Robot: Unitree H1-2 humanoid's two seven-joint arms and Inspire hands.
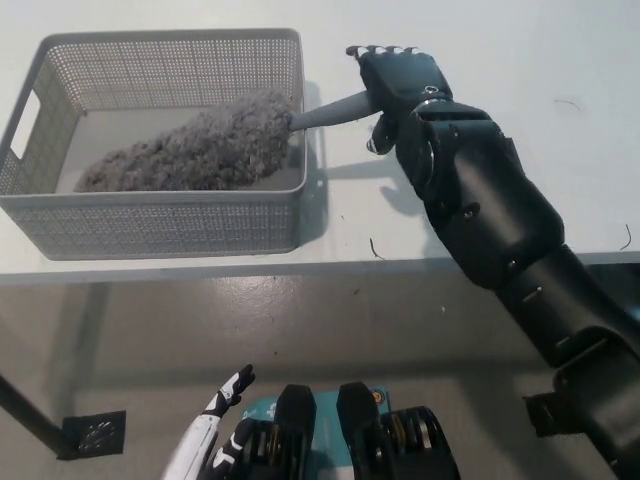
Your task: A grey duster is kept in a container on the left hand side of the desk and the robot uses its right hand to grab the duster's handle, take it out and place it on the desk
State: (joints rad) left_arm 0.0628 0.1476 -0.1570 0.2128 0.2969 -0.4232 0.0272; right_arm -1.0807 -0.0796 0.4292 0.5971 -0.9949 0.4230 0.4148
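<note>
We're at the grab. The right hand [398,82] sits just right of the container [160,222], right at the free end of the handle [328,111]. That end runs in under the palm. Whether the hand has closed on it, I cannot tell from up here.

The grey duster [195,152] lies inside the container. Its fluffy head slants across the floor, and the handle pokes up and out over the container's right rim.

The black arm [480,200] reaches in from the lower right, extended across the counter [520,60], with the back of the hand turned up toward the camera.

By my read, the next move calls for a sure hold on the handle. Then comes a lift up and away to the right of the container, high enough for the head to clear that rim.

The left hand [228,392] rests far below the container, off the counter, fingers loose and holding nothing.
</note>
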